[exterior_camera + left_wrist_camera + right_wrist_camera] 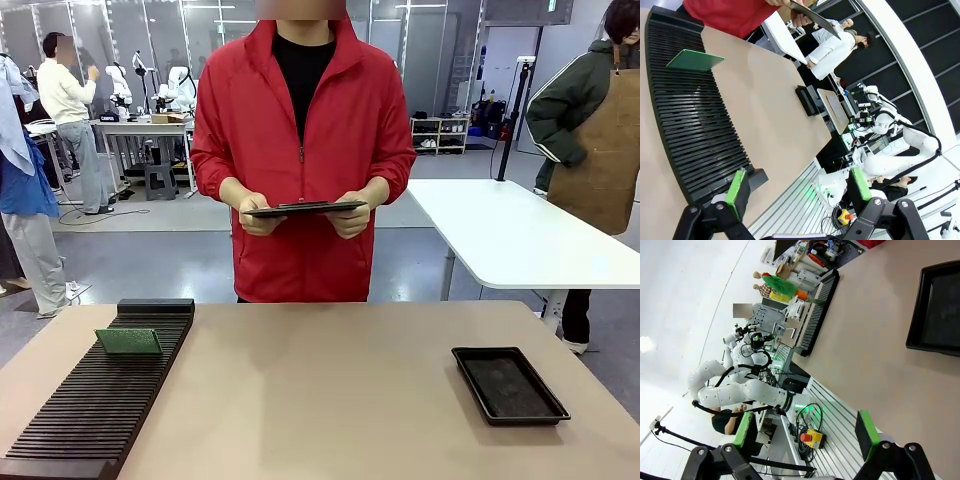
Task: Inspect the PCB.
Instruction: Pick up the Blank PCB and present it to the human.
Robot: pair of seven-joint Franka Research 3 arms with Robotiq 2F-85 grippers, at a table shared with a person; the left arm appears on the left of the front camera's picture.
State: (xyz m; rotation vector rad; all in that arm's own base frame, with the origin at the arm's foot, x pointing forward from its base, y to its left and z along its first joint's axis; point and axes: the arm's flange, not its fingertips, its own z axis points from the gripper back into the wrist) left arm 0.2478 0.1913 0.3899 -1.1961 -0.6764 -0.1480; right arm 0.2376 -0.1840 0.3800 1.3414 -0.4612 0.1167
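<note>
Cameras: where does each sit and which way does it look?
Front view: between the arms, facing across the table at the person holding a dark board.
Left wrist view: on the left arm, past the open left gripper toward the slotted rack and PCB.
Right wrist view: on the right arm, past the open right gripper toward the tray.
All share the slotted rack.

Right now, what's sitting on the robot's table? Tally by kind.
Green PCB, standing in a rack slot: 1
Black slotted rack: 1
Black shallow tray: 1
Total: 3
</note>
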